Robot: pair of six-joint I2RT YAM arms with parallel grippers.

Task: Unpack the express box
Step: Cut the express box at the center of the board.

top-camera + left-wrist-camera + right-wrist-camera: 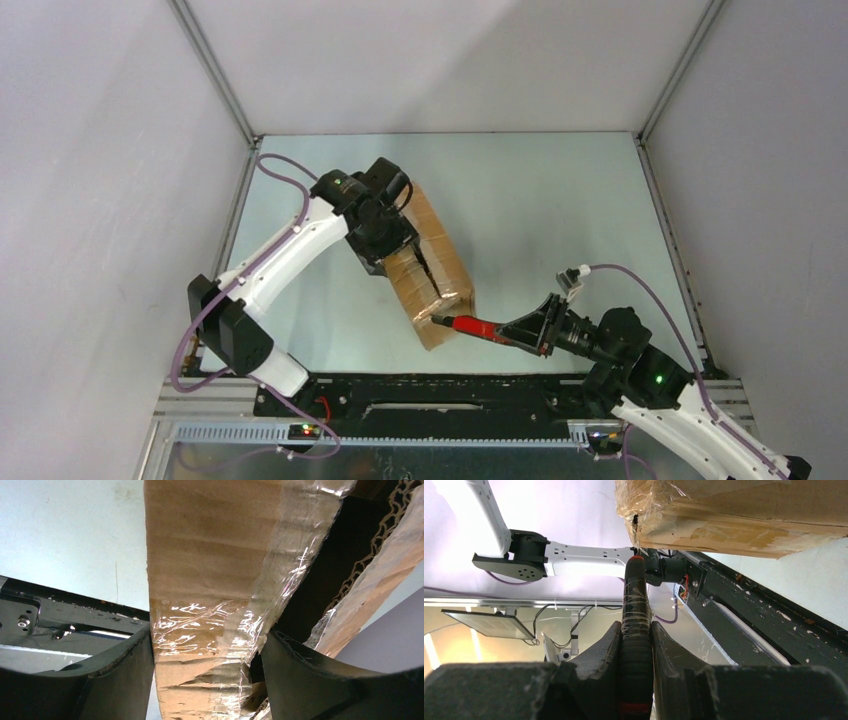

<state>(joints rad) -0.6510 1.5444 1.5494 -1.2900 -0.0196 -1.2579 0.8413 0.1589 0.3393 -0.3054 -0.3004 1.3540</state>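
- Centrally on the pale table point(560, 200) lies the express box point(450, 280), brown corrugated card. It is set at a slant, one short end toward the arms' bases and the other toward the far wall.
- A dark gap runs along the top of the box between its two flaps. Clear tape, wrinkled and shiny, still clings to the flap edges.
- The left gripper point(207, 650) sits on the box's top, at its left side near the far end. Its wrist view shows a taped flap filling the space between the black fingers point(120, 675). The jaws stand wide yet meet the card on both sides, so it is pinching that flap.
- Right of the flap in that same view is the dark opening, then the edge of the other flap. Contents cannot be made out.
- The right gripper point(636, 645) has its jaws pressed together on the handle of a slim red-and-black tool point(635, 600), which is wound with clear tape.
- The tool points away from the gripper toward the box. Its black tip touches the taped near corner, at the low edge of the short end.
- That near corner shows crumpled tape and torn paper along its lower rim.
- A black rail point(420, 385) runs along the table's near edge, between the two arm bases.
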